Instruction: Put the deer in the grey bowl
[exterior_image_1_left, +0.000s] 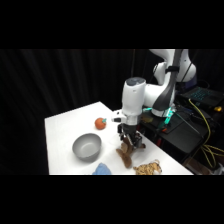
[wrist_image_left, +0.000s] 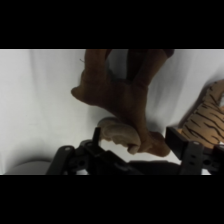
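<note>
The open fingers (wrist_image_left: 135, 142) are above the deer (exterior_image_1_left: 127, 153); tan striped plush (exterior_image_1_left: 148, 169) just beside; grey bowl (exterior_image_1_left: 87, 146) near.

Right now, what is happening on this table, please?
The white robot arm has its tool open above the dark brown deer, which lies on the white table to the right of the grey bowl. In the wrist view the deer sits between the tool's fingers; they have not closed. The deer is not in the bowl yet. An orange ball and a striped plush toy lie nearby.
</note>
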